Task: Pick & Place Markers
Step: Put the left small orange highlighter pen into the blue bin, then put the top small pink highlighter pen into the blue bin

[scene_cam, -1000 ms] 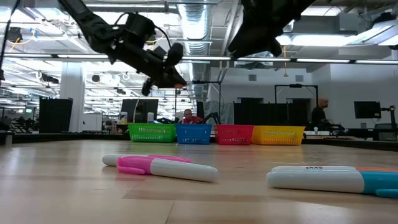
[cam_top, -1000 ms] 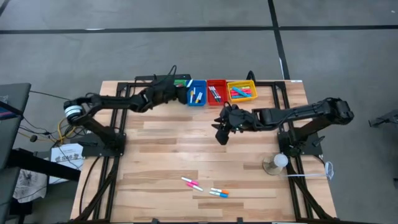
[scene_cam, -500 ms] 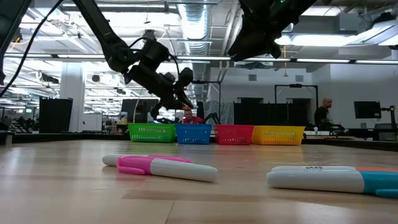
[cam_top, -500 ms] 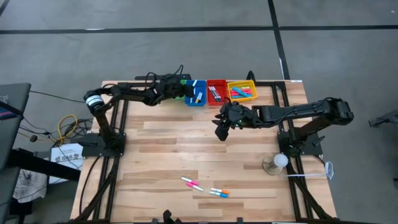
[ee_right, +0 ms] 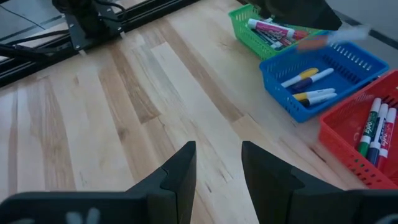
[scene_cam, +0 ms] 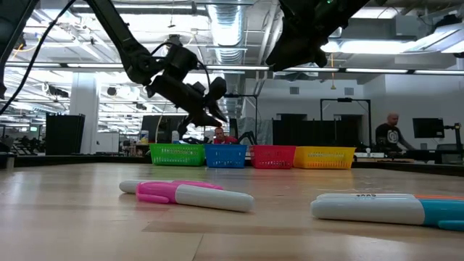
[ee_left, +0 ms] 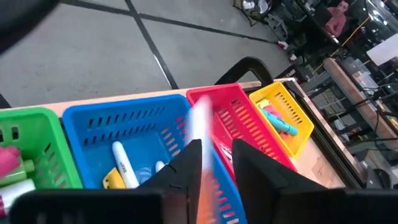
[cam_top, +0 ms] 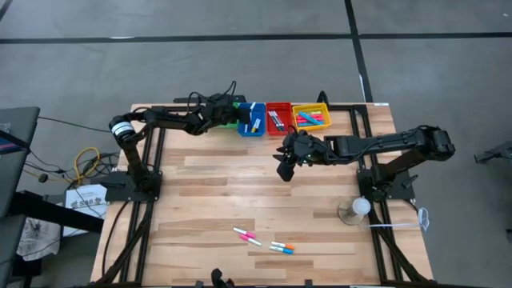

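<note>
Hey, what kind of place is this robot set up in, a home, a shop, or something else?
Most likely a robotics lab or industrial workshop. The low view shows an open ceiling with exposed ducts and strip lights, rows of desks with monitors behind the wooden table, and a person at a workstation.
</note>
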You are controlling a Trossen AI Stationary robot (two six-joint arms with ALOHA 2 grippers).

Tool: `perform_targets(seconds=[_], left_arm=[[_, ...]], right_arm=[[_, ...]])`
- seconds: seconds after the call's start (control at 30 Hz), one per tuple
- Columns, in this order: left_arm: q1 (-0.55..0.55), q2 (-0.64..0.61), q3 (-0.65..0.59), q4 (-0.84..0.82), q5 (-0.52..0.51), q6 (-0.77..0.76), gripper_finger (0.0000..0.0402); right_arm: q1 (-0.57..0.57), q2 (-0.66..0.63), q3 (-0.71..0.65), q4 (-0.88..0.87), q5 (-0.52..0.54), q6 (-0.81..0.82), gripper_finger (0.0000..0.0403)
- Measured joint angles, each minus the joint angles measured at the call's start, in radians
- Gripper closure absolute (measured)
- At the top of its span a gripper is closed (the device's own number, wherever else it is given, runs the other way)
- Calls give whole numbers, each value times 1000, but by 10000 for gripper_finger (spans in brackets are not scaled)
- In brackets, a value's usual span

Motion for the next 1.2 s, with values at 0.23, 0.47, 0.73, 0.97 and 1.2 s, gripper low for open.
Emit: perform_targets(seconds=[0.23, 0.47, 0.73, 0.97, 1.2], left_arm=[[-2, -1, 0, 2, 81, 74, 274], [-62, -123, -1, -102, 262, 384, 267], [-321, -350, -3, -438, 234, 713, 279], [-606, -417, -92, -476, 18, 723, 279], [-816, -412, -169, -469, -102, 687, 279]], right_arm=[[1, 0, 0, -1, -1, 0, 285], [5, 0, 0, -4, -2, -1, 285], [77, 0, 0, 0, -2, -122, 285], [181, 0, 1, -1, -2, -203, 285], [259, 0, 1, -7, -2, -169, 285]])
